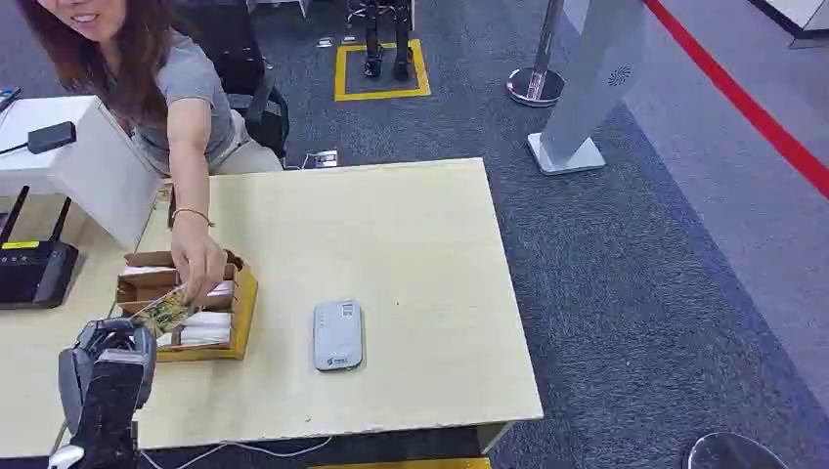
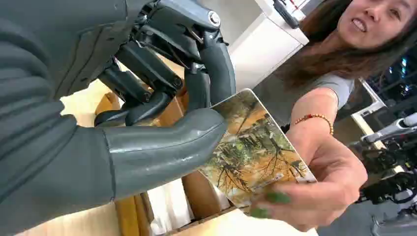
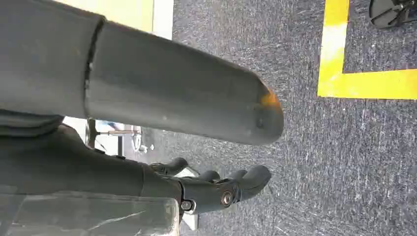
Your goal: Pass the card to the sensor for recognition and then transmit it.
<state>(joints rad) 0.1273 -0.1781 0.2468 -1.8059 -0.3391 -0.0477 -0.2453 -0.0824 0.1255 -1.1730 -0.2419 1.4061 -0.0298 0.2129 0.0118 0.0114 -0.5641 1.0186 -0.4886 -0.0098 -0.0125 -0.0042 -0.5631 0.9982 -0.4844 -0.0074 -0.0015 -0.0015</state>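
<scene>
Receiving card from person's hand beside card box; left robot hand pinching it, thumb over face. Better firming pinch before carrying toward sensor. Right robot hand hanging empty, fingers loosely apart.

Card orange-green tree print; sensor white-grey; table pale wood

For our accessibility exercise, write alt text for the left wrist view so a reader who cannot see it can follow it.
The robot's left hand pinches one end of a printed card between its thick grey thumb and dark fingers, while a person's hand holds the opposite end. A cardboard box lies beneath on the pale table.
</scene>
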